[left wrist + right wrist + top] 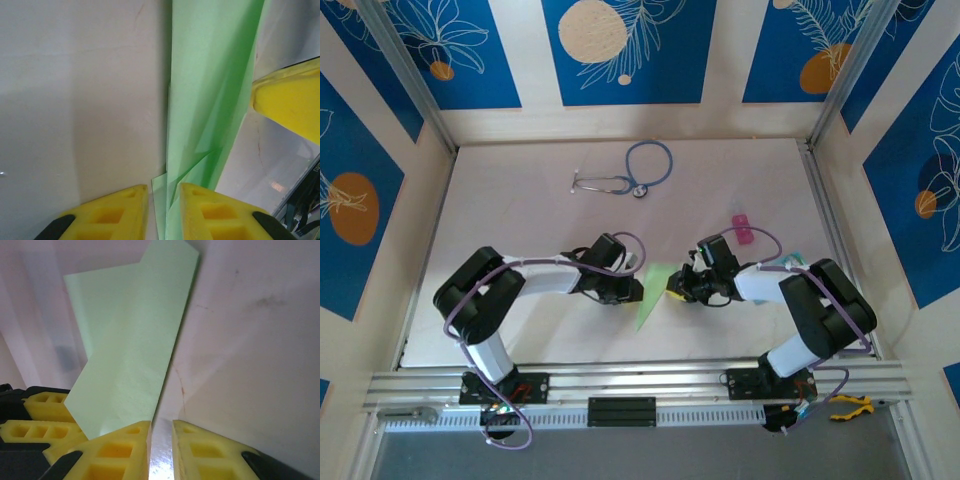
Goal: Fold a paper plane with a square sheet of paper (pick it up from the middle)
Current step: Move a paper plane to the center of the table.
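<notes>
Close in, the left gripper (164, 192) has its yellow fingers (107, 212) drawn to a slit. The lower end of the paper plane (210, 90) fills that slit, so it reads as pinched. The plane's long straight edge runs away from the fingertips. Bare table (75, 100) lies open along one side, and the right gripper (161, 427) stands just off the other. Its jaws are a narrow gap apart with shiny table between, gripping nothing; the paper rests over the outside of one finger. From above, both grippers meet at the plane in the table's near half. Beyond them the surface is open up to a stethoscope (630, 175) towards the far edge, with a small pink block (743, 230) just past the right arm.
</notes>
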Available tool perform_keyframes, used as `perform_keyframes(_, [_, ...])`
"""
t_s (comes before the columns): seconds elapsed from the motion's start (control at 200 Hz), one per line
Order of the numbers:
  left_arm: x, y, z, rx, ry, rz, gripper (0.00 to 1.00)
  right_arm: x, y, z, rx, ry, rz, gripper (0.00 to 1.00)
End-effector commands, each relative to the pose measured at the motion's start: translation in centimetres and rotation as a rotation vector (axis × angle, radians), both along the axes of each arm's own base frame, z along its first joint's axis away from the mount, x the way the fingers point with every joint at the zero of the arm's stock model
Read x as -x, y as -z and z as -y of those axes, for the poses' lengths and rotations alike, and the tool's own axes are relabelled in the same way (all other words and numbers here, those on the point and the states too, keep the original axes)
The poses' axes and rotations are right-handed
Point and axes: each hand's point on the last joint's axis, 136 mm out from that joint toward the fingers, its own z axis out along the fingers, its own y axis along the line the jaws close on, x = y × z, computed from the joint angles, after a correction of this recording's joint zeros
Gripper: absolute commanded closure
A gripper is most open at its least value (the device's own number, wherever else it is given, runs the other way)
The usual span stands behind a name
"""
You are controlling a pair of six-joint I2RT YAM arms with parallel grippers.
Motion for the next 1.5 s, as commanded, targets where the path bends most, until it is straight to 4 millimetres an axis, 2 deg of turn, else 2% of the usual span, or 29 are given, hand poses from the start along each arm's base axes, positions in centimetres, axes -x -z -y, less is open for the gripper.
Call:
perform_keyframes(0.0, [0.5, 0.0, 1.3, 0.037, 0.057, -0.014, 0.77, 0.1, -0.3, -0.7, -0.028, -0.013, -0.014, 0.82])
perform_keyframes(0.165, [0.4, -0.3, 1.4, 0.039, 0.055, -0.003, 0.81, 0.1, -0.2, -0.7, -0.026, -0.016, -0.017, 0.83])
perform_keyframes(1.191, [0.5, -0.6, 2.6, 0.112, 0.054, 0.002, 0.78, 0.6, 0.7, -1.0, -0.036, -0.029, -0.043, 0.84])
perform_keyframes(1.346, [0.4, -0.5, 2.6, 0.115, 0.046, 0.0, 0.84, 0.7, 0.5, -0.9, -0.031, -0.028, -0.041, 0.83])
perform_keyframes(1.496, [0.1, -1.3, 2.7, 0.13, 0.034, 0.025, 0.92, 0.3, -0.2, -0.4, -0.019, -0.009, -0.027, 0.8])
